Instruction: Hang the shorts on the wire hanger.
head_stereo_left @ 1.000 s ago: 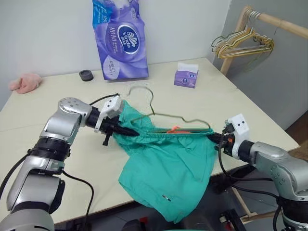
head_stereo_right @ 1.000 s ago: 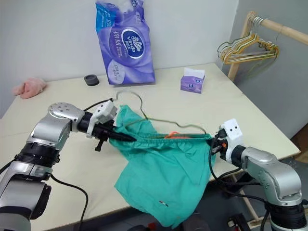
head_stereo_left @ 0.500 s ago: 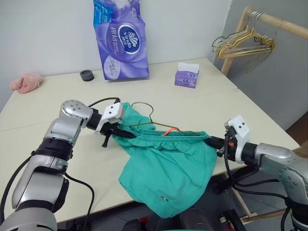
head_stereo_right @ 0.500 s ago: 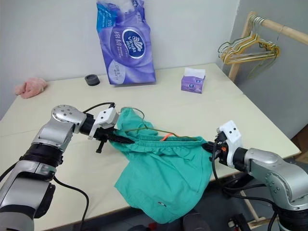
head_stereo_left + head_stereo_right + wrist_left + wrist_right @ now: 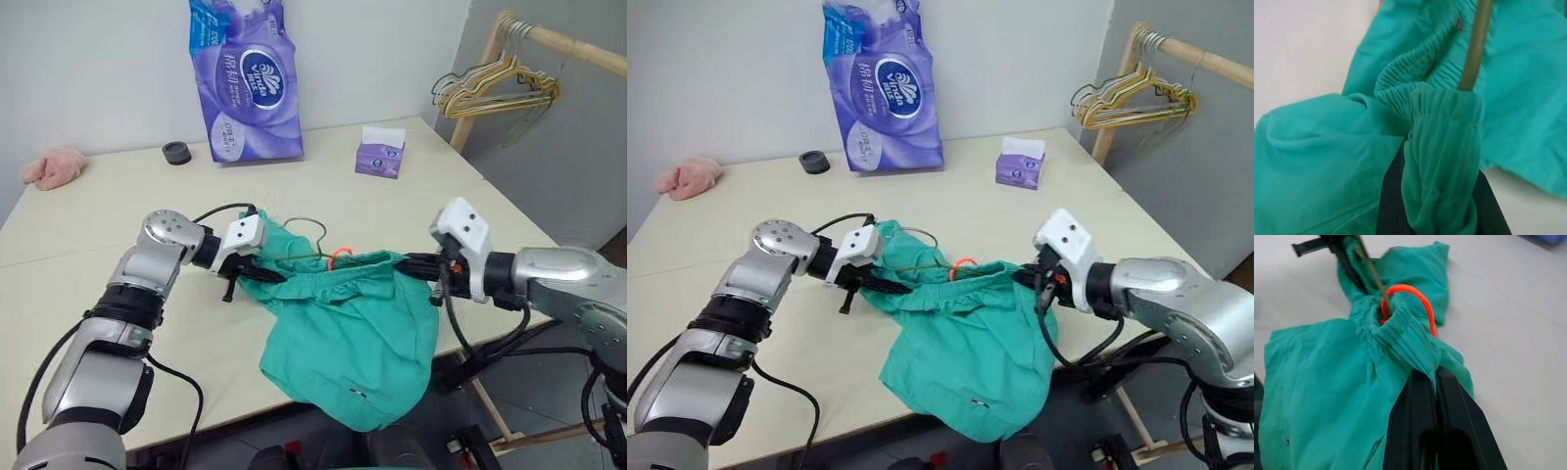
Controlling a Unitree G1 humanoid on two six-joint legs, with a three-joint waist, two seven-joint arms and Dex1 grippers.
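The teal shorts (image 5: 353,333) sag off the table's near edge, waistband stretched between the left gripper (image 5: 263,275) and right gripper (image 5: 411,264), each clamped on an end. The wire hanger (image 5: 312,240) is threaded partway through the waistband, hook lying on the table (image 5: 411,196) behind. Hanging looks half done: the shorts still need settling on the wire.

Silver-grey metallic arm shells, rounded joint caps, black ribbed bands between segments. White boxy wrist modules behind each claw. Left claw (image 5: 266,275) and right claw (image 5: 413,265): black, two fingers each. Loose black cables looping off both forearms.
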